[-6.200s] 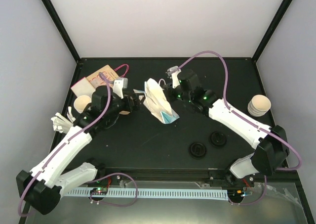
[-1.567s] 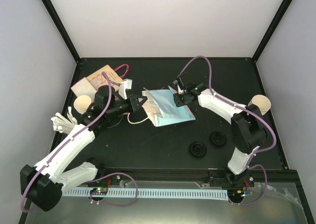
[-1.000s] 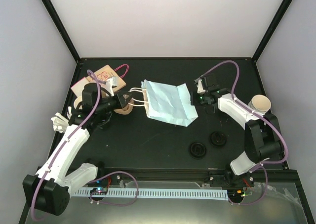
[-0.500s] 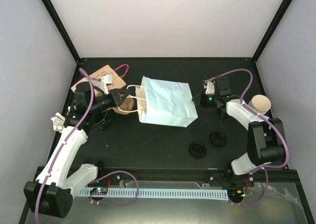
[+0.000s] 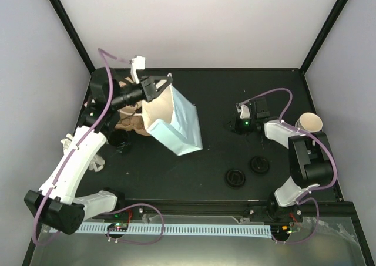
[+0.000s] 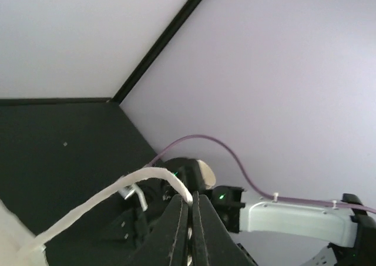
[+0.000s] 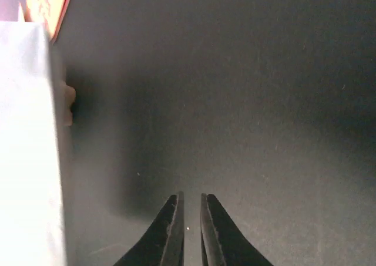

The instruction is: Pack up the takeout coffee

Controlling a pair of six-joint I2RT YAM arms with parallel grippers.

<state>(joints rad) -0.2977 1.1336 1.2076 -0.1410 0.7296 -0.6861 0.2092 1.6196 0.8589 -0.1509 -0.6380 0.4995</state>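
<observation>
Where it is held up at the left-centre of the tabletop (image 5: pixel 247 87), the paper bag (image 5: pixel 179 122) is recorded as pale blue, matte, flat-sided and sharply creased. It is tilted with its mouth raised toward the rear left, where a tan inner face is shown. Whether its base rests on the tabletop cannot be told.

Cord handle (image 6: pixel 100 204): white, twisted, looped upward and pinched between the jaws of the left gripper (image 6: pixel 189 200), which are pressed together on it.

Left arm: raised high and extended rearward along the left side, wrist turned toward the centre.

Right gripper (image 7: pixel 191 201): slim black jaws drawn almost together with a narrow slit between, nothing held, pointed low over bare matte black tabletop. The bag's pale wall is seen at the left edge of the right wrist view, well apart from these jaws.

Right arm: folded back at the right side, forearm lying low.

Paper cup (image 5: pixel 309 124): tan, round-rimmed, at the right edge.

Black lid (image 5: pixel 235 177) and second lid (image 5: pixel 259 164): round, lying flat near the front right.
</observation>
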